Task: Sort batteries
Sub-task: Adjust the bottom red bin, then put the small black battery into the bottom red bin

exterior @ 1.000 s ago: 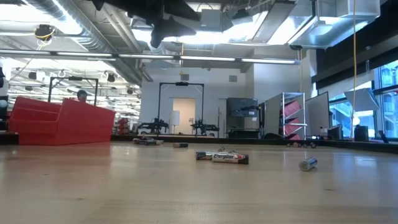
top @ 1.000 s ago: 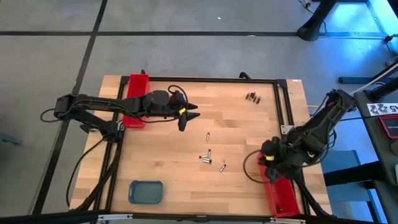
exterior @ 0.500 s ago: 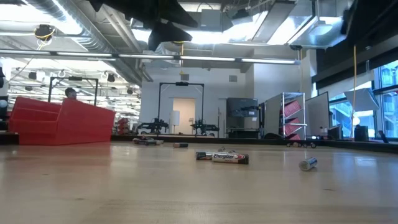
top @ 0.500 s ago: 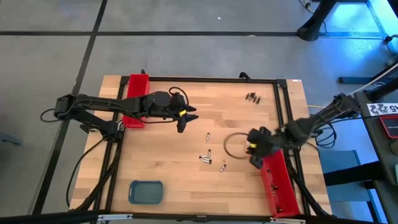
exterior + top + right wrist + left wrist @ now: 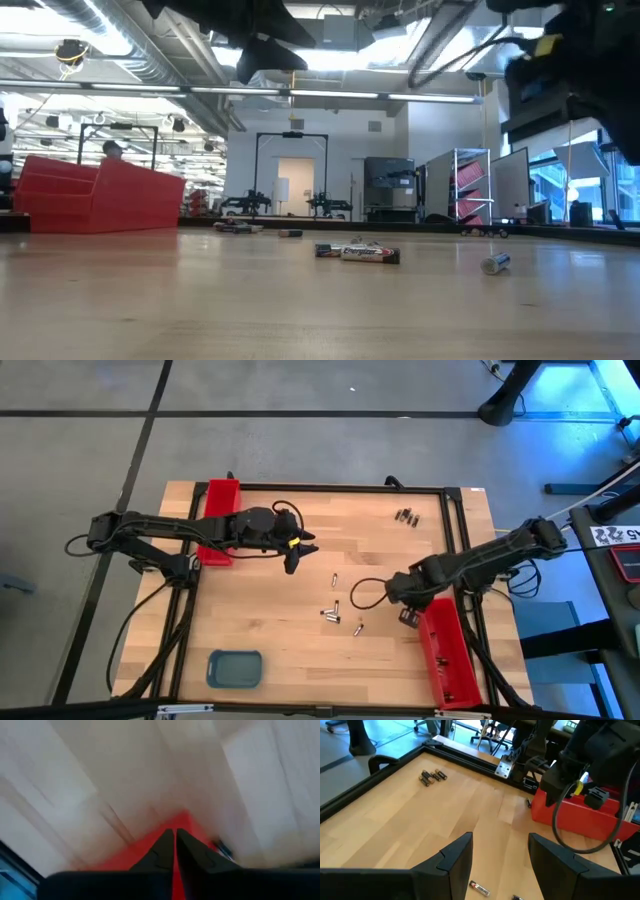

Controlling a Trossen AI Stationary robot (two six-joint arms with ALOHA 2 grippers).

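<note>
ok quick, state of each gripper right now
Left gripper: open, holding nothing, above the table.
Right gripper: shut, nothing visibly held, by the red tray.

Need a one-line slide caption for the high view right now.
Both arms over the wooden table: left tool open, right tool shut beside a red tray, loose batteries between.

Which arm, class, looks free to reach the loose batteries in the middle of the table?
Probably the left one. The left gripper hangs open above bare wood, and nothing stands between it and the batteries. The right gripper, shut and empty, is also close, beside the red tray.
</note>
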